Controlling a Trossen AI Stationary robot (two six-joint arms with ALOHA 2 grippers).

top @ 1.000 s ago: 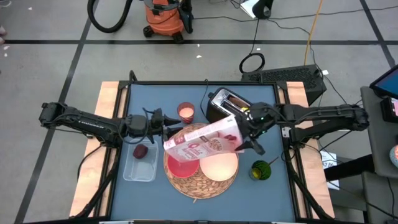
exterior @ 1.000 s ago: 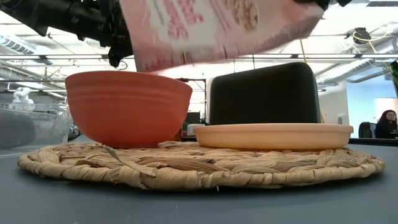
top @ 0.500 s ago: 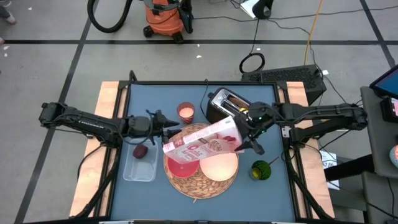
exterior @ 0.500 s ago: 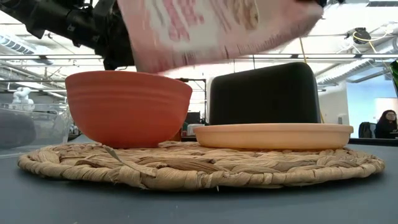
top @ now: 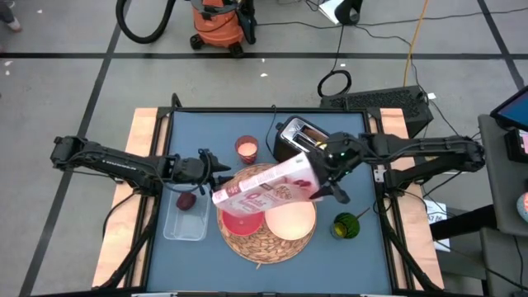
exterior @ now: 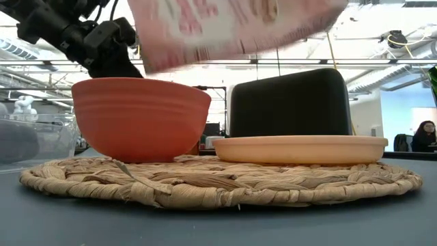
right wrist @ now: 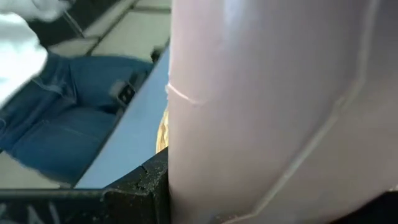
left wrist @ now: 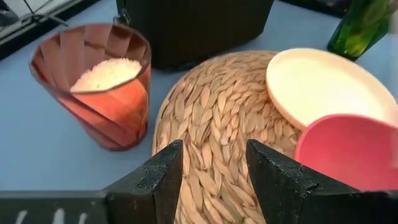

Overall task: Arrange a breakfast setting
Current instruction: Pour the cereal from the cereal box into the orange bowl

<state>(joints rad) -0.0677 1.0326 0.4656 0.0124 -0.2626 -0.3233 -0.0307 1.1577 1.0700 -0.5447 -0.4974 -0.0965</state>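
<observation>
Behind the woven straw mat sit a black toaster and a red tumbler. Right gripper clamps a tilted pink cereal box over the red bowl; left gripper hangs half-open, empty, above the blue tabletop.

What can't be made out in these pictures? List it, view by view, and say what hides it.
- High view: the back edge of the red bowl, covered by the pink bag in the right claw.
- Low view: the bag's top, cut off by the edge; the toaster's base, behind the cream plate.
- Right wrist view: nearly everything, blocked by the bag.
- Left wrist view: the left claw empty; the bowl cut off by the edge.
- No spoon in any view.
</observation>
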